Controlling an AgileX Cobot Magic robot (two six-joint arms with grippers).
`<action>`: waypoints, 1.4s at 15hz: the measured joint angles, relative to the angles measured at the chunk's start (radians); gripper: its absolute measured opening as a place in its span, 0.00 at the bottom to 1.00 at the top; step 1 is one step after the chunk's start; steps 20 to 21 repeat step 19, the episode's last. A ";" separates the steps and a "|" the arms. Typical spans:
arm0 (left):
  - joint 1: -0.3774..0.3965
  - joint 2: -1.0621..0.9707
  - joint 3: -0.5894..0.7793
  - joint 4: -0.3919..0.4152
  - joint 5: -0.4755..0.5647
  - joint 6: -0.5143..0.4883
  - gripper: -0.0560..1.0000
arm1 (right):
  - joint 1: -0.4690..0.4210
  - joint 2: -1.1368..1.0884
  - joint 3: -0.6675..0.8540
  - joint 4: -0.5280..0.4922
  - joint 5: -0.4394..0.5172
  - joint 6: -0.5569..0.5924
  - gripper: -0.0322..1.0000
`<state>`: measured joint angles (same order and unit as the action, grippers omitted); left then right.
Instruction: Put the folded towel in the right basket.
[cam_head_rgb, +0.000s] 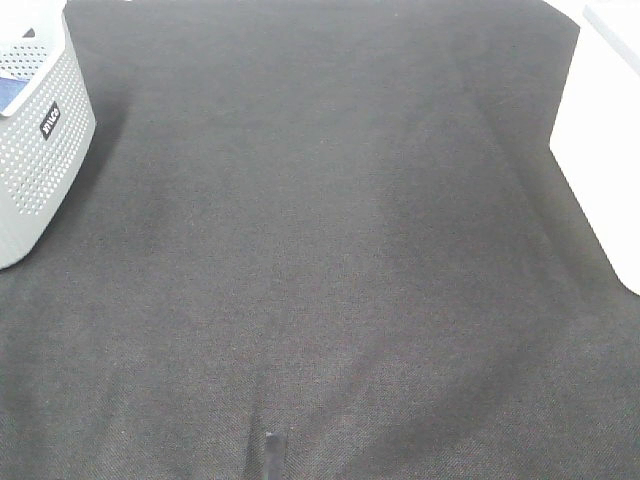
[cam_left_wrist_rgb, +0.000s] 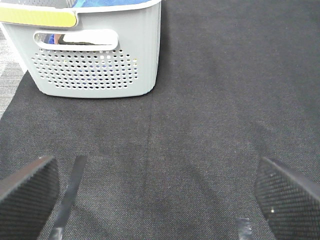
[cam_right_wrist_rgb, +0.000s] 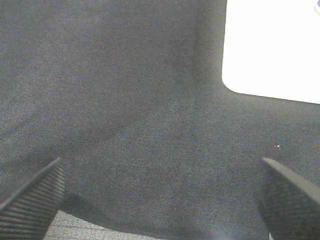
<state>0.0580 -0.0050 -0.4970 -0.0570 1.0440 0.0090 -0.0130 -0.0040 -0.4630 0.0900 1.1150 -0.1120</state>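
Note:
No folded towel shows on the black cloth. The right basket is a washed-out white shape at the right edge; it also shows in the right wrist view. My left gripper is open and empty, well above the cloth, facing the grey perforated left basket. My right gripper is open and empty over bare cloth, short of the right basket. Neither gripper shows in the high view.
The grey left basket stands at the far left, with something blue inside its rim; I cannot tell what it is. Tape strips lie on the cloth near the front edge.

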 joint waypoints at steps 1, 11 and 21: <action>0.000 0.000 0.000 0.000 0.000 0.000 0.99 | 0.000 0.000 0.000 0.000 0.000 0.000 0.97; 0.000 0.000 0.000 0.000 0.000 0.000 0.99 | 0.046 0.000 0.000 0.001 0.000 0.000 0.97; 0.000 0.000 0.000 0.000 0.000 0.000 0.99 | 0.046 0.000 0.000 0.001 0.000 0.000 0.97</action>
